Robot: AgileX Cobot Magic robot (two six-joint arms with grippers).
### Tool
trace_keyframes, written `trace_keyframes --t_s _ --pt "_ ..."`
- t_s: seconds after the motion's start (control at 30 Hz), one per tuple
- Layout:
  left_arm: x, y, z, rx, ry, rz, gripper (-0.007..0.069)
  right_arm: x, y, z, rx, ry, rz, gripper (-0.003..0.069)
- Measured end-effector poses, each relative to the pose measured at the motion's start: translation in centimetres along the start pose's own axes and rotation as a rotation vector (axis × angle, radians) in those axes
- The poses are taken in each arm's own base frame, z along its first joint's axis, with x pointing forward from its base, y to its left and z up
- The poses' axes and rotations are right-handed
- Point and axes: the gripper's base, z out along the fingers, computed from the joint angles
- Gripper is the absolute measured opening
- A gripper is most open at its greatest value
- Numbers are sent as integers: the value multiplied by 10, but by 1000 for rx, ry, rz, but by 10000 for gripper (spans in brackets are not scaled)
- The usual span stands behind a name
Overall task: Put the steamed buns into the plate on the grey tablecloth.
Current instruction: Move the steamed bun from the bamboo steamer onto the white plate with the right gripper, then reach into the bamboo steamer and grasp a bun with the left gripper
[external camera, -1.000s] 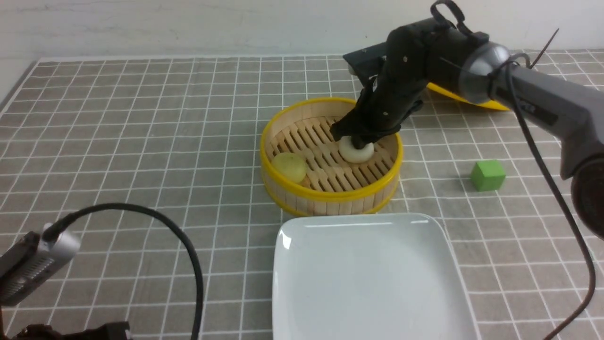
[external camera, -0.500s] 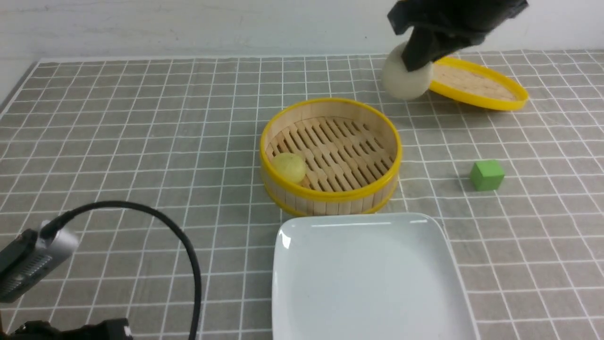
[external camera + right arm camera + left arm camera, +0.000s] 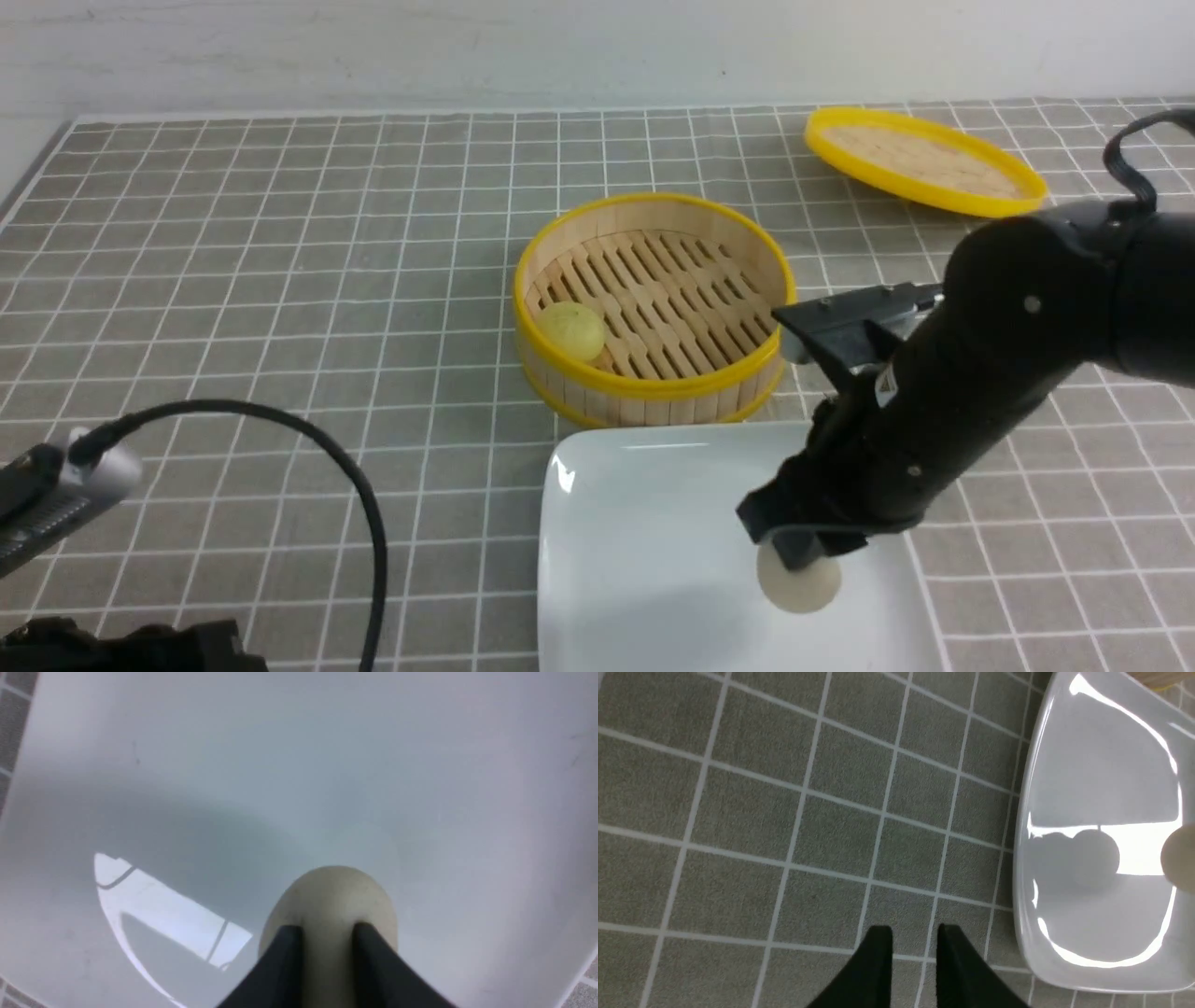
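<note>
Cream bun (image 3: 800,583), smooth and round, low in the glossy white square plate (image 3: 644,523) beneath the right gripper (image 3: 327,927). Gripped or released, I can't tell. Yellow bun (image 3: 571,330) lies in the slatted bamboo steamer (image 3: 653,397). Left gripper (image 3: 914,933): slightly parted, empty.

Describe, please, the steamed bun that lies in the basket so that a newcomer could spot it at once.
Find the round, yellow-rimmed bamboo steamer basket in the middle of the grey tablecloth, just beyond the white plate. The pale yellow bun lies on its slats against the wall on the robot's left. The other bun is cream-white, over the plate.
</note>
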Motion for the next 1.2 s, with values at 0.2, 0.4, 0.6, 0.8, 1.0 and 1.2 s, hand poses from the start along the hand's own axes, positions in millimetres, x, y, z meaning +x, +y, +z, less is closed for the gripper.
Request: trace_keyframes --t_s 0.2,0.4,0.6,0.8,1.0,1.2 --pt "-15 -13 -7 38 -36 16 192 -3 5 -18 18 98 -61 457" --pt "-51 -41 -19 57 -21 134 204 3 14 -75 31 105 -126 328" --pt "-92 -56 7 22 124 196 239 48 13 -149 53 -77 -127 -1" --pt "-128 -93 40 51 235 321 268 117 -3 -177 72 -210 -117 -16" --pt "-153 -143 93 48 277 456 269 151 -14 -178 67 -373 -132 -15" --pt "-178 -189 161 -6 267 489 273 158 -19 -173 75 -415 -138 -13"
